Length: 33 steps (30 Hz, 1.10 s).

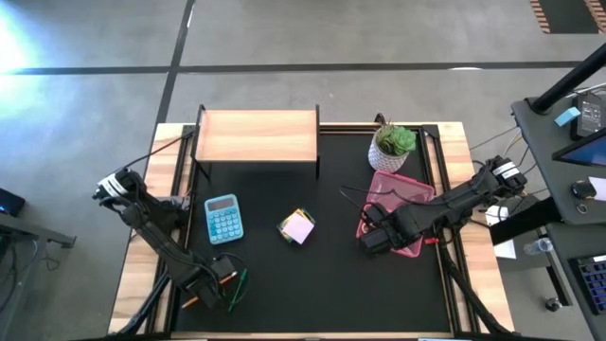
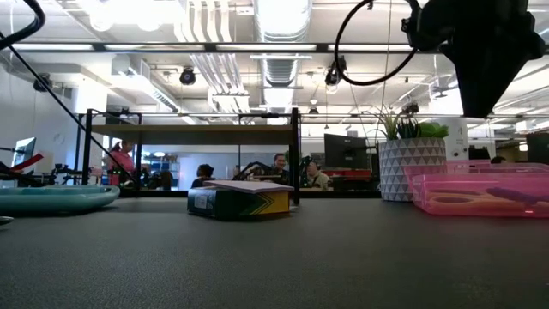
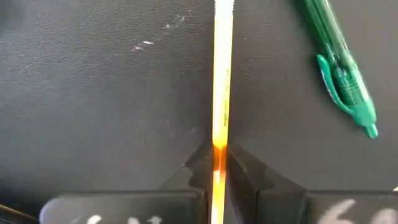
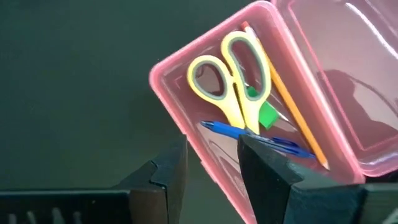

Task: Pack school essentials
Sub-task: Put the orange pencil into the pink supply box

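- Left gripper point(image 3: 217, 163) sits low at the near left corner of the black surface point(image 1: 322, 275); its fingers point(image 3: 245, 177) are pressed together on an orange pencil point(image 3: 222, 81), pinching it near its middle.
- The pencil lies flat on the surface and runs straight out from the fingers. Small dark print runs along its side; too fine to read.
- A green pen point(image 3: 341, 71) lies just beside the pencil, apart from it, at a slight angle, clip end toward the gripper.
- Right gripper point(image 4: 212, 163) hovers over the near corner of the pink box point(image 4: 186, 118) at the right side of the surface; its fingers point(image 4: 264, 165) are spread, one on each side of the box wall, holding nothing.
- Inside the pink box: yellow-handled scissors point(image 4: 233, 81), a small green eraser point(image 4: 267, 115) touching the blades, a blue pen point(image 4: 261, 138) across the scissors' tips, and a second orange pencil point(image 4: 292, 109) along the box wall.
- The box's clear pink lid point(image 4: 348, 68) lies open beside it.
- A sticky-note block point(image 1: 297, 227) sits mid-surface, pink sheet uppermost; in the low view its side shows yellow and green stripes, no legible text.
- A blue calculator point(image 1: 223, 218) lies left of the block, well apart.
- A potted plant point(image 1: 392, 147) stands behind the pink box; a wooden shelf point(image 1: 257, 135) is at the far edge.
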Available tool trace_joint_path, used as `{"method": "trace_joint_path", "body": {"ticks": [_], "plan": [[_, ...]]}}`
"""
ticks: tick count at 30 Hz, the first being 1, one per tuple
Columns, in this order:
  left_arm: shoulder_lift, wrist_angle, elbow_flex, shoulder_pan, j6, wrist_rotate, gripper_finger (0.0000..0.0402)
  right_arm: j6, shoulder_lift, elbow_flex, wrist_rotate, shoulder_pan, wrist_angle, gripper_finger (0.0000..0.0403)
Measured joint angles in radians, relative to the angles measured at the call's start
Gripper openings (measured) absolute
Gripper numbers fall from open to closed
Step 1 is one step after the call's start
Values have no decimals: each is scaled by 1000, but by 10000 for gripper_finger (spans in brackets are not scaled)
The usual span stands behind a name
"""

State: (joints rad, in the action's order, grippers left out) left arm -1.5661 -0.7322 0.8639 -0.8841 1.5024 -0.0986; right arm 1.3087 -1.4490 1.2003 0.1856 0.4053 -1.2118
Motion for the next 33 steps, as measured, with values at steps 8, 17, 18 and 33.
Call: {"method": "trace_joint_path", "body": {"ticks": [8, 17, 18, 33], "plan": [[67, 6, 30, 1, 0, 57, 12, -38, 0, -1, 52, 0, 199, 136], [242, 17, 61, 65, -53, 439, 12, -329, 0, -11, 208, -11, 876, 132], [261, 18, 71, 78, -74, 480, 12, -370, 0, -12, 218, -12, 946, 133], [326, 554, 184, 274, -760, 736, 12, -642, 0, -12, 209, -38, 1471, 209]]}}
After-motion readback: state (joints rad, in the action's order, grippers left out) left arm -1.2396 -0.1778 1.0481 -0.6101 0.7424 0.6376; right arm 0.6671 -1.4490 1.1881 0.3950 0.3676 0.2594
